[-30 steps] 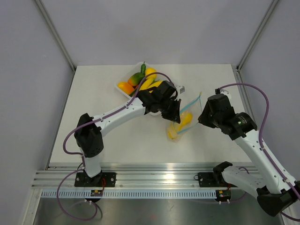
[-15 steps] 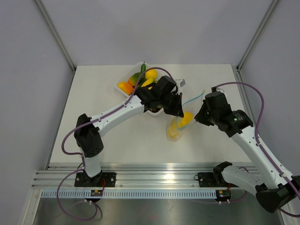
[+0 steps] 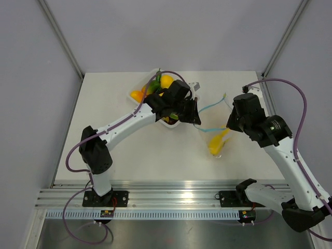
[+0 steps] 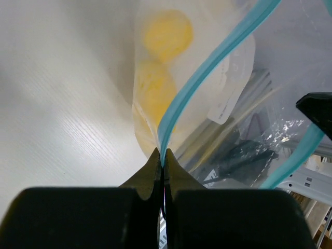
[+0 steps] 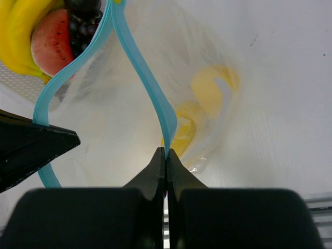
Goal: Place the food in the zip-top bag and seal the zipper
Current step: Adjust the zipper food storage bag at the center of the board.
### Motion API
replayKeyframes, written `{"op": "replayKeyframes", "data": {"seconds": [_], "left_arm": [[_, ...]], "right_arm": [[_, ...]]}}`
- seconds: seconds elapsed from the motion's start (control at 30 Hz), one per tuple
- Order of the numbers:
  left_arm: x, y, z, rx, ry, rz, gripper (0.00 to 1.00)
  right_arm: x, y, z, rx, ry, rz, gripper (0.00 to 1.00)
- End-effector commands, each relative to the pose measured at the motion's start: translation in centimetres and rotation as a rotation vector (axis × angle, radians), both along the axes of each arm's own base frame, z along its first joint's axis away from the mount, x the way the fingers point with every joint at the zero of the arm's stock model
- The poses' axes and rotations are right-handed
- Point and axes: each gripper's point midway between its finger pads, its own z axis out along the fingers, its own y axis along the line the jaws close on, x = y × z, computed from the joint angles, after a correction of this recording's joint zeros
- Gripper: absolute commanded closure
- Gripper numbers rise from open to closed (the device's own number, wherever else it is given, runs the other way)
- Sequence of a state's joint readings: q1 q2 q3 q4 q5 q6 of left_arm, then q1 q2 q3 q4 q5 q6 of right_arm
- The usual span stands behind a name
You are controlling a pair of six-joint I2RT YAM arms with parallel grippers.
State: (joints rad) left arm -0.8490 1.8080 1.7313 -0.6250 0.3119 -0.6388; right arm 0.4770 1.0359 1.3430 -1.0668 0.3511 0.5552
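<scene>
We see a clear zip-top bag (image 5: 119,104) edged by a light-blue zipper (image 5: 149,83). Yellow food (image 4: 167,32) shows pale through the plastic. In the upper left of the right wrist view are a yellow banana (image 5: 13,31), a red-pink piece (image 5: 49,44) and dark purple grapes (image 5: 83,15). The bench (image 3: 129,145) is off-white with a faint grain. The left fingers (image 4: 148,174) and right fingers (image 5: 153,174) are black. The left arm (image 3: 129,124) and right arm (image 3: 290,166) are white with black joints and purple cables (image 3: 272,79).
</scene>
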Motion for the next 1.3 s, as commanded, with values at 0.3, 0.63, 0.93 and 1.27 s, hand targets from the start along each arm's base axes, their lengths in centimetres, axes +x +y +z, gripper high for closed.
{"op": "replayKeyframes", "data": {"seconds": [0.3,0.63,0.93,1.27], "left_arm": [[-0.7,-0.8,-5.2,0.050,0.047,-0.104,1.00],[0.4,0.8,-2.5,0.080,-0.057,-0.042,0.47],[2.6,3.3,3.2,0.065,-0.211,-0.004,0.27],[9.4,12.4,5.8,0.164,-0.315,0.273,0.16]], "right_arm": [[0.2,1.7,-6.8,-0.105,0.219,0.143,1.00],[1.6,3.7,-6.8,-0.051,0.213,0.191,1.00],[2.0,4.2,-6.6,-0.036,0.207,0.190,1.00],[2.0,4.4,-5.7,-0.016,0.192,0.188,1.00]]}}
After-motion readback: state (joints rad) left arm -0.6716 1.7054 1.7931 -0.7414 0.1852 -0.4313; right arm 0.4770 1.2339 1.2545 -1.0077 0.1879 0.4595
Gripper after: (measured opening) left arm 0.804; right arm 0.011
